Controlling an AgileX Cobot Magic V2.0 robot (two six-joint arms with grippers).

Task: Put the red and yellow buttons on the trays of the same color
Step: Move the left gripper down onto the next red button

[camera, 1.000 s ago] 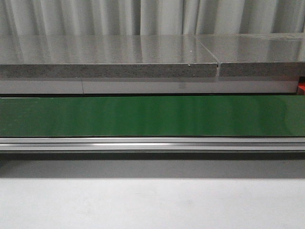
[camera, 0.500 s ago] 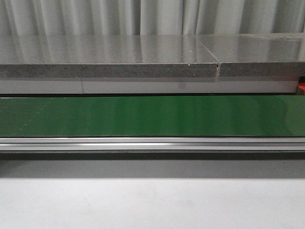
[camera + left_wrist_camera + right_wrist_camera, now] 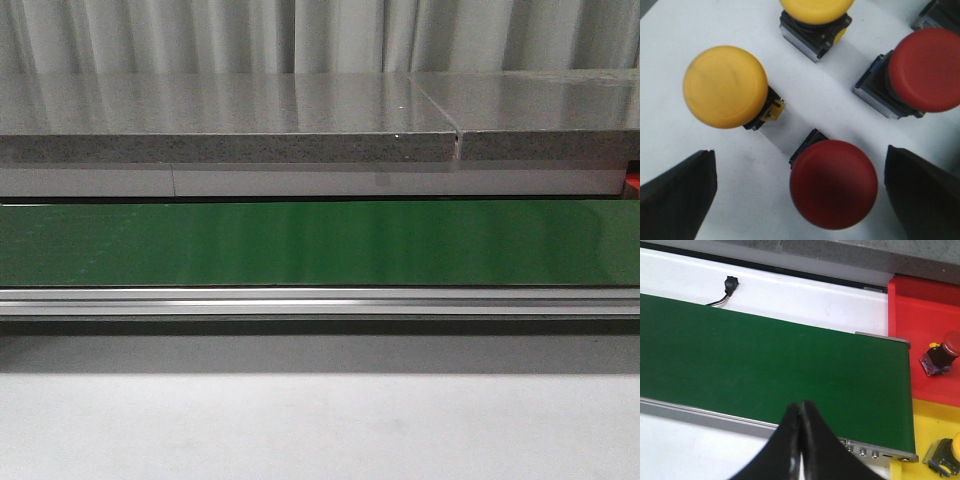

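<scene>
1. Left gripper (image 3: 800, 200) is wide open, with a red button (image 3: 834, 183) between its fingers.
2. Right gripper (image 3: 800, 412) is closed, holding nothing, over the green belt (image 3: 765, 365).
3. Red tray (image 3: 922, 340), beside the belt's end, holds another red button (image 3: 941, 354).

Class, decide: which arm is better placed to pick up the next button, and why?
Left. The open left gripper straddles a red button among loose buttons. The right gripper is shut over the green conveyor belt, touching nothing.

The left gripper (image 3: 800, 195) was held with its two dark fingers (image 3: 677, 195) spread wide apart, pointing down at a slant. The right gripper (image 3: 800, 412) was seen with its fingertips pressed together, nothing between them. Neither arm was caught in the front view.
</scene>
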